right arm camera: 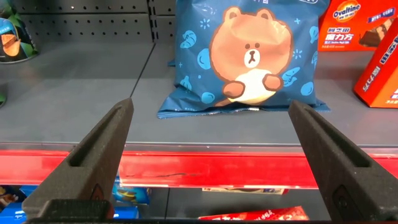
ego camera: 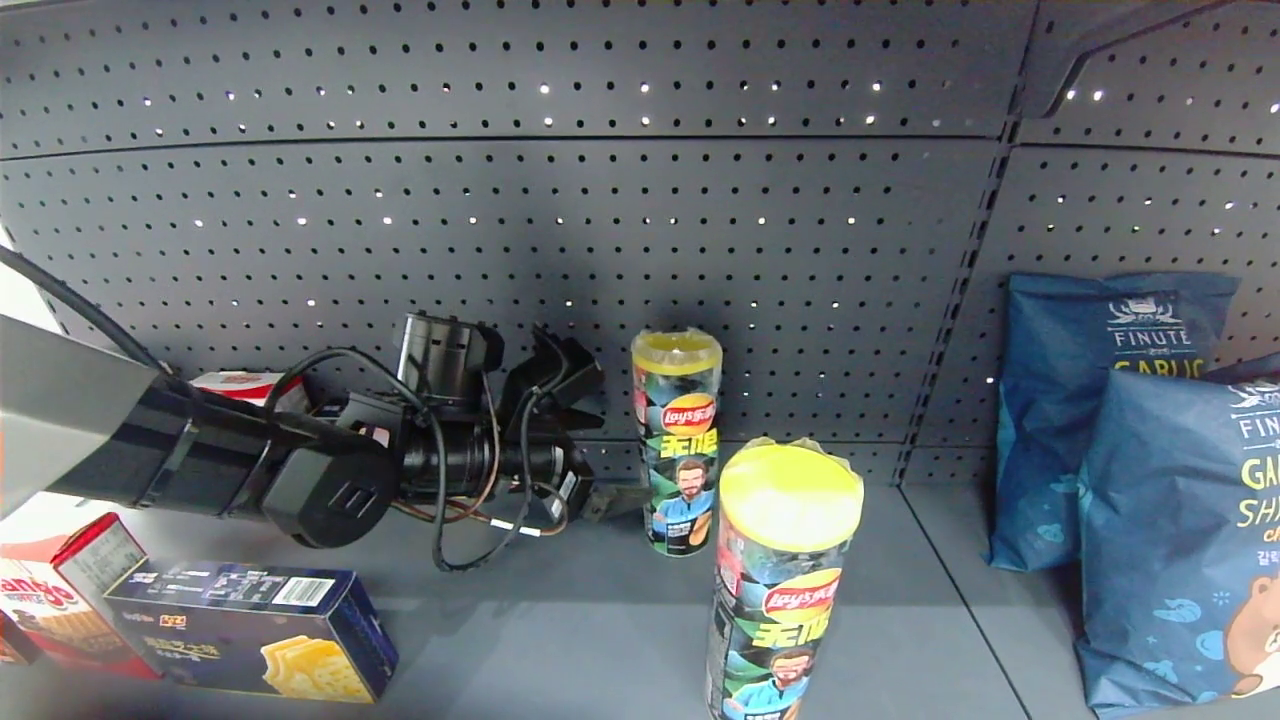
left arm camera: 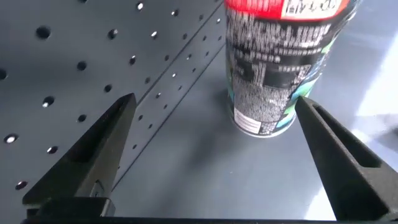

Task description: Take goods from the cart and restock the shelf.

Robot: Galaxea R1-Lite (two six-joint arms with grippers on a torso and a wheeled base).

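Grey metal shelf [ego camera: 560, 620]: at the front, yellow-lidded chip can [ego camera: 785, 580], upright. Second chip can [ego camera: 677, 455] stands upright behind it, near the pegboard back [ego camera: 700, 220]. Left gripper [left arm camera: 216, 102] lies low along the shelf, fingers spread, that can just beyond the tips. Right gripper [right arm camera: 210, 104] is spread, holding nothing, facing a blue bear-print bag [right arm camera: 245, 56] farther back.

head view overlooks the shelf [ego camera: 600, 620]; wrist views face it closely.
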